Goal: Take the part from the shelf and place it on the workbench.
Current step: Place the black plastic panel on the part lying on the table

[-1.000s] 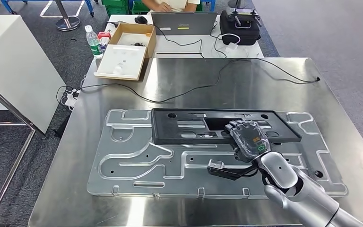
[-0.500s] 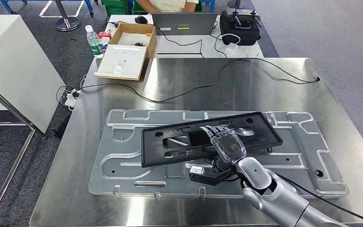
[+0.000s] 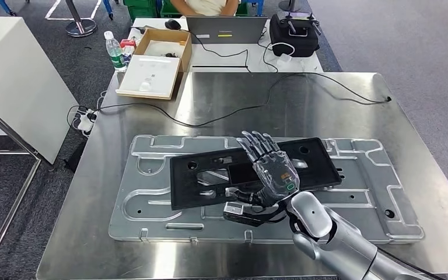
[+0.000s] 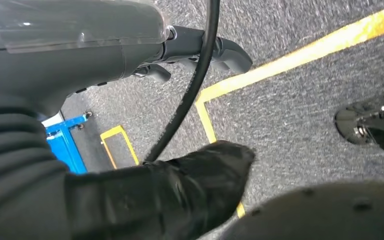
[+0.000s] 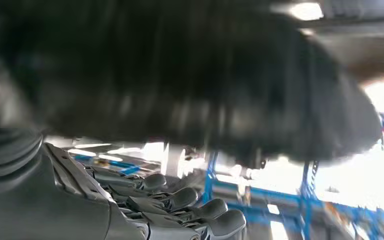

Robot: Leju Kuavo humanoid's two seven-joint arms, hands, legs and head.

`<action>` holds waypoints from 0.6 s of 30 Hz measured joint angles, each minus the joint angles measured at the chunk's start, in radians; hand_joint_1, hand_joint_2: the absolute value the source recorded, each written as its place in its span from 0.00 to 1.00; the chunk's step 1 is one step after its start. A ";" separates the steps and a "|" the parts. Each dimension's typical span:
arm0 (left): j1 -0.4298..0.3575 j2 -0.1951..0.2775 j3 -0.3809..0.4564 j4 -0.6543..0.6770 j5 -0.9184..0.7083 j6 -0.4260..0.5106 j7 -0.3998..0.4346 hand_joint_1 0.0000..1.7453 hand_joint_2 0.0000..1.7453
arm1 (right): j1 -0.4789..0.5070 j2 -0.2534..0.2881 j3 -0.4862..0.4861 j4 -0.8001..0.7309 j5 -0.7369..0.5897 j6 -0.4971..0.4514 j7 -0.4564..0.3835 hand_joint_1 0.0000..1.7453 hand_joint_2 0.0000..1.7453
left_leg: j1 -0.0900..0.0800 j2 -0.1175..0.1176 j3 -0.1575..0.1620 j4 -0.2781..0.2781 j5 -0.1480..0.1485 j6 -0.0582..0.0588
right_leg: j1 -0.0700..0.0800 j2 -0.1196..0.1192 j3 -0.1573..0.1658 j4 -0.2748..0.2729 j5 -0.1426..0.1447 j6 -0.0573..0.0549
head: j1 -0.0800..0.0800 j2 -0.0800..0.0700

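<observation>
The right hand [image 3: 271, 169] sits above the middle of the black part [image 3: 251, 171], fingers straight and fanned out, pointing away from the robot; they appear lifted off the part rather than wrapped around it, though the thumb sticks out to the left of the palm over the part's near edge, and whether any contact remains there cannot be told. The right wrist view shows its fingers [image 5: 195, 202] side by side and extended under a blurred dark mass that is the hand's own thumb seen from close by. The left hand [image 4: 130, 45] hangs at the robot's side above grey carpet marked with yellow tape; its fingers look loosely extended with nothing in them, a black cable crossing in front. The part is a long, flat, black plastic panel with rectangular cut-outs and small round holes near its ends. It lies on the ribbed metal plate [image 3: 151, 201] that covers the middle of the steel workbench [image 3: 326, 99], skewed so its left end sits nearer the robot than its right. Judging by this, the carrying is done and the part is down on the bench; what seems left is for the hand to pull clear, and perhaps to square the panel with the plate if alignment matters. Beyond the plate a black cable [image 3: 221, 116] trails across the bench, and farther back stand a cardboard box [image 3: 157, 58], a water bottle [image 3: 114, 51] and a laptop [image 3: 226, 28], with a person seated behind.
</observation>
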 joint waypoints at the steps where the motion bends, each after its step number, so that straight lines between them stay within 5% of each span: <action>1: 0.000 0.000 0.000 0.000 0.000 0.001 0.000 0.00 0.00 | 0.002 0.004 0.004 -0.024 0.001 -0.020 -0.011 0.00 0.00 | 0.005 0.000 -0.006 0.007 -0.001 -0.007 | -0.008 -0.001 0.007 -0.012 0.019 0.009 | 0.000 0.000; 3: 0.002 0.002 0.001 0.000 -0.001 0.001 0.011 0.00 0.00 | 0.007 0.015 0.016 -0.078 -0.005 -0.047 -0.032 0.00 0.00 | 0.018 0.000 -0.020 0.030 -0.008 -0.028 | -0.024 -0.004 0.063 -0.120 0.077 0.031 | 0.000 0.000; 5: 0.005 0.008 0.001 0.001 -0.003 -0.005 0.037 0.00 0.00 | 0.022 0.029 0.031 -0.115 -0.015 -0.060 -0.050 0.00 0.00 | 0.021 -0.004 -0.031 0.050 -0.013 -0.051 | -0.026 0.002 0.102 -0.193 0.106 0.036 | 0.000 0.000; 9: 0.022 0.011 0.002 0.008 -0.005 -0.015 0.057 0.00 0.00 | 0.056 0.052 0.063 -0.144 -0.018 -0.094 -0.070 0.00 0.00 | 0.021 -0.011 -0.046 0.069 -0.011 -0.078 | -0.019 0.011 0.079 -0.177 0.106 -0.014 | 0.000 0.000; 11: 0.028 0.012 0.002 0.010 -0.006 -0.015 0.058 0.00 0.00 | 0.060 0.061 0.073 -0.151 -0.019 -0.104 -0.075 0.00 0.00 | 0.023 -0.007 -0.072 0.124 -0.067 -0.078 | -0.014 0.009 0.060 -0.176 0.119 -0.039 | -0.001 0.000; 14: 0.029 0.014 0.002 0.011 -0.006 -0.015 0.058 0.00 0.00 | 0.068 0.067 0.089 -0.158 -0.020 -0.106 -0.079 0.00 0.00 | 0.012 -0.003 -0.130 0.306 -0.189 -0.067 | 0.003 0.001 0.028 -0.174 0.142 -0.065 | -0.001 0.000; 16: 0.029 0.015 0.003 0.011 -0.006 -0.015 0.058 0.00 0.00 | 0.072 0.071 0.097 -0.158 -0.020 -0.106 -0.079 0.00 0.00 | 0.002 -0.003 -0.121 0.351 -0.192 -0.054 | 0.018 -0.002 0.006 -0.173 0.158 -0.073 | -0.001 0.000; 18: 0.029 0.016 0.004 0.011 -0.006 -0.014 0.058 0.00 0.00 | 0.073 0.074 0.101 -0.161 -0.020 -0.106 -0.079 0.00 0.00 | -0.012 -0.004 -0.045 0.265 -0.144 -0.030 | 0.029 -0.002 -0.013 -0.172 0.174 -0.075 | -0.001 0.000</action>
